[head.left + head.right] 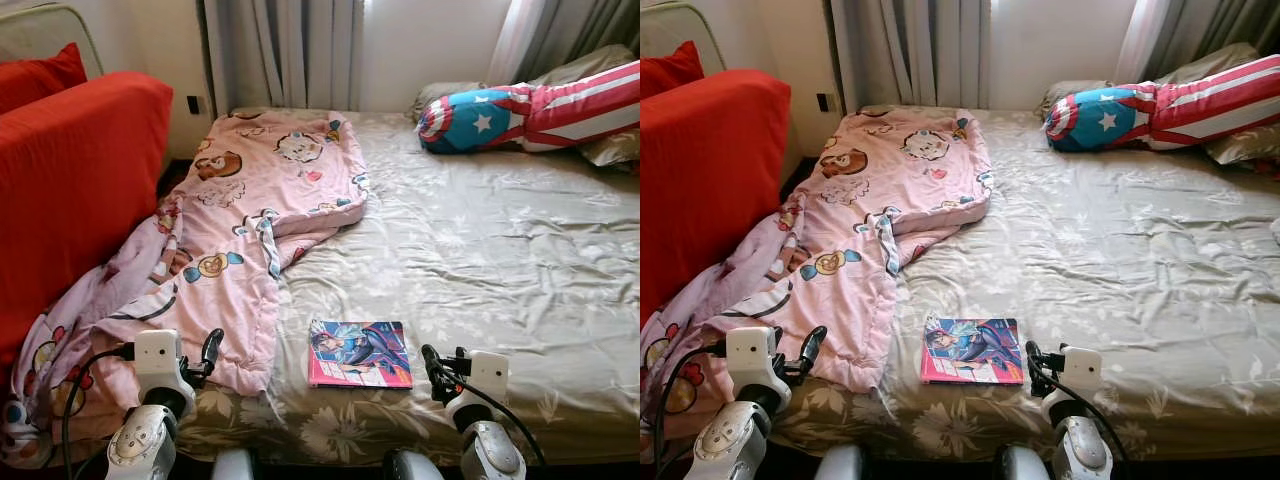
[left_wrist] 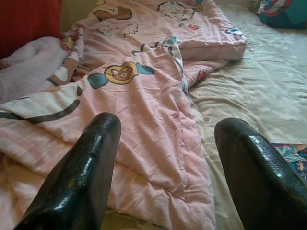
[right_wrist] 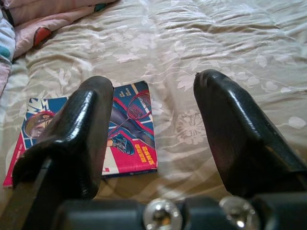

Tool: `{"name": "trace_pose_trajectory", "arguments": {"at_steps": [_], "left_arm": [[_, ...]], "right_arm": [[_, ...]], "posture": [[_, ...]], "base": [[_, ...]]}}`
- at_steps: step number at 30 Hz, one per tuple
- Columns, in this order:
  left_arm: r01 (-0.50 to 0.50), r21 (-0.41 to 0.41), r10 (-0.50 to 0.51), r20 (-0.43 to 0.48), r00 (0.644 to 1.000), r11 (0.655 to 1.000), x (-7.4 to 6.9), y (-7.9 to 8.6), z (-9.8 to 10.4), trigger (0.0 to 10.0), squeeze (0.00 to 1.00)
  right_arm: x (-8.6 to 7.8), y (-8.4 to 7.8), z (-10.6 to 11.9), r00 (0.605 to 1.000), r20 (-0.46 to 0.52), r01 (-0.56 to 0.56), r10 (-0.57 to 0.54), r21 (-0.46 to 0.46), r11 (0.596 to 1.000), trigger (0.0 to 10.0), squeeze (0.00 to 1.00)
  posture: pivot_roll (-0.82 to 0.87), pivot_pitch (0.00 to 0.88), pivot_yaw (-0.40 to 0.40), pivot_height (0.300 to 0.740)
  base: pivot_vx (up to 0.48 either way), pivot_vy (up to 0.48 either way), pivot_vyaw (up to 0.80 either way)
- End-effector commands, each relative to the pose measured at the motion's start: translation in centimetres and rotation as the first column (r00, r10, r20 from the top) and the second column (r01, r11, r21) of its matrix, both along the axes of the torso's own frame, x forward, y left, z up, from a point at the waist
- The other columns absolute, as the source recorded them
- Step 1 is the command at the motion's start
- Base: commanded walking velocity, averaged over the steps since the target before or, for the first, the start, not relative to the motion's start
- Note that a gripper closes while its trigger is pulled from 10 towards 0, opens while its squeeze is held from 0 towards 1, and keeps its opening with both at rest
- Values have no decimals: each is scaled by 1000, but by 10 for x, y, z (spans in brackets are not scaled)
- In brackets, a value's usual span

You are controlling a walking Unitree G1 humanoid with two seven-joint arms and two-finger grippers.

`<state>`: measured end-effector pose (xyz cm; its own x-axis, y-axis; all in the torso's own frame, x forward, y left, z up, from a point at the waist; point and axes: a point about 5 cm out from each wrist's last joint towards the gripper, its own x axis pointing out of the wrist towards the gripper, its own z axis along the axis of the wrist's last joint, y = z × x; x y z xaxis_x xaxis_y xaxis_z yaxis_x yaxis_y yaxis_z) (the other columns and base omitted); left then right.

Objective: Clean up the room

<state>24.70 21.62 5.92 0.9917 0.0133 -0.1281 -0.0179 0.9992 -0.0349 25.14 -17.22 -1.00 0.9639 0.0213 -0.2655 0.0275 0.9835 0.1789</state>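
a thin comic book (image 1: pixel 360 353) with a pink border and a blue-and-red cover figure lies flat near the front edge of the bed (image 1: pixel 500 260), on the floral olive sheet, just beside the hem of a crumpled pink cartoon-print blanket (image 1: pixel 250 220) that spills off the bed's left side. the right wrist view shows the cover bearing yellow lettering on pink and a racket-like drawing; the writing is too small to read. the right gripper (image 3: pixel 151 129) hovers above the sheet beside the book's right edge, fingers (image 3: pixel 240 124) spread wide apart, holding and touching nothing. the left gripper (image 2: pixel 165 158) hangs over the blanket's lower corner, its fingers (image 2: pixel 81 167) likewise parted and empty. at the head of the bed, well apart from the book, lies a star-and-stripe shield cushion (image 1: pixel 530 110) against grey pillows (image 1: pixel 600 70). a red sofa (image 1: pixel 70 190) stands to the left; grey curtains (image 1: pixel 280 50) hang behind.
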Motion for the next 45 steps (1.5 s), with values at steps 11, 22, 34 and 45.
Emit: {"name": "trace_pose_trajectory", "arguments": {"at_steps": [11, 22, 34, 45], "left_arm": [[6, -1, -6, 15, 1000, 1000, 0, 1, 6, 10000, 0], [16, 2, -16, 11, 1000, 1000, -1, 1, 6, 10000, 0], [28, 3, -28, 20, 999, 1000, 1, -1, 12, 10000, 0], [43, 16, -44, 35, 998, 999, -6, -1, 27, 10000, 0]], "right_arm": [[-1, -1, -1, 1000, -1, 2, -2, -13, 1000, 10000, 0], [-1, 1, -4, 1000, -19, 15, -15, -4, 1000, 10000, 0], [8, 5, -3, 999, -42, 4, -4, 5, 1000, 10000, 0], [28, 11, 0, 990, -132, 56, -47, 70, 996, 10000, 0]], "posture": [[94, 0, -29, 613], [103, 0, -19, 613], [122, 0, -7, 613], [183, 66, 2, 613]], "base": [[89, 0, 436], [261, 0, 0], [272, 0, 0], [25, 0, 0]]}}
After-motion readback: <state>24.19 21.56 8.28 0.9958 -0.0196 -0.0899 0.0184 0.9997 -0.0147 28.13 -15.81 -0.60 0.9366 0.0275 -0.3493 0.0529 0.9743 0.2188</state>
